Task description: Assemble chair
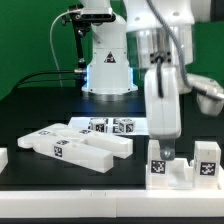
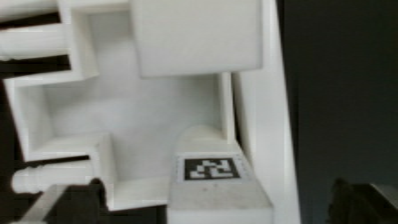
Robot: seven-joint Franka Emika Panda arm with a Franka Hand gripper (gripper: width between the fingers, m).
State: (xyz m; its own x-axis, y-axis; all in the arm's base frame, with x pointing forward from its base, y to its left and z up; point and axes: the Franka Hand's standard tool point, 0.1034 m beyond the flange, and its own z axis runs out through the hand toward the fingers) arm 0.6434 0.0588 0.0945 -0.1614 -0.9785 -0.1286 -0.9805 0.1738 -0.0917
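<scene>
Your gripper [image 1: 166, 150] hangs low at the exterior view's right, near side of the black table [image 1: 60, 195]. It sits right above the chunky white chair block [image 1: 182, 172], the one showing 2 square tags toward that camera.

The jaws are spread. In the wrist view, the fingers stand well out to either side, and white plastic with a tagged face [image 2: 214, 168] fills the space between. You cannot tell from either view whether a pad touches the plastic. Close by in the wrist view, round pegs [image 2: 32, 45] stick out of a white frame piece [image 2: 143, 90].

Over at the exterior view's left, the flat white slabs [image 1: 75, 148] lie piled together, tags up, well apart from the block. Beyond them the marker board [image 1: 112, 125] lies flat, just in front of the arm's base [image 1: 108, 70].
</scene>
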